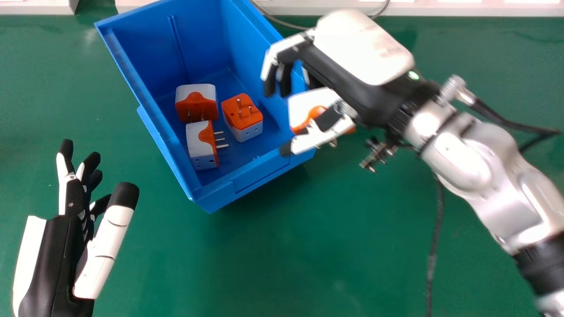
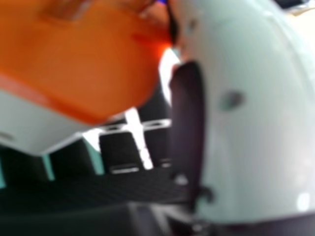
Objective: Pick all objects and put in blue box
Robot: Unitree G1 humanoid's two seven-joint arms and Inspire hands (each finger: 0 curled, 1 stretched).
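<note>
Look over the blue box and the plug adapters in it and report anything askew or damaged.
No damage shows. The blue box sits askew to the straight white edge behind it, and its plug adapters lie jumbled: one has its prongs up, another points them sideways. That looks untidy, nothing worse.

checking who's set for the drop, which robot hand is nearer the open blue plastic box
Right. The right hand is at the right rim of the box, holding a white-and-orange plug adapter; the left hand is farther off, left of the box, above the green table.
</note>
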